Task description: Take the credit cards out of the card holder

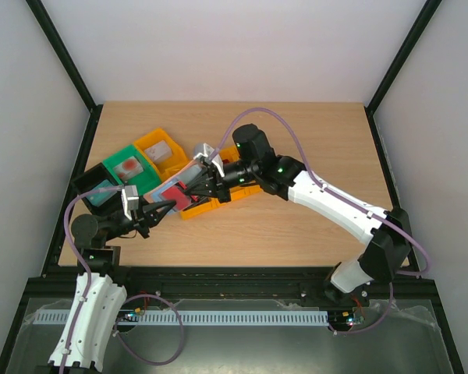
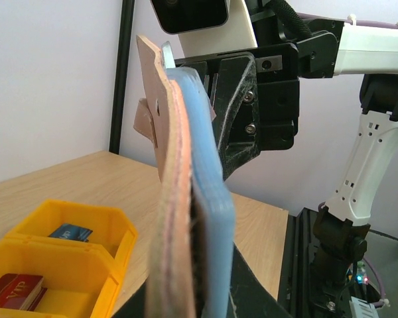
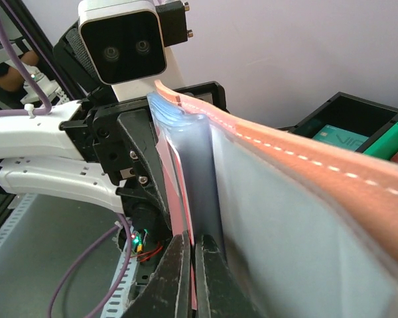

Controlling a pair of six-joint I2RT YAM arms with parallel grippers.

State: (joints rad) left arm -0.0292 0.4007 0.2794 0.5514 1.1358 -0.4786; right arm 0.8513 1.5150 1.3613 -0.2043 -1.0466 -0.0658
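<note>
Right wrist view: the right gripper (image 3: 192, 250), its black fingers pressed together, pinches the edge of a thin pink card (image 3: 182, 212) inside the tan-brown folding card holder (image 3: 285, 218) with light blue lining. Beyond, the left gripper (image 1: 167, 205) clamps the holder's other end, keeping it raised off the wooden table (image 1: 312, 226) near the orange plastic bins (image 1: 210, 206).
</note>
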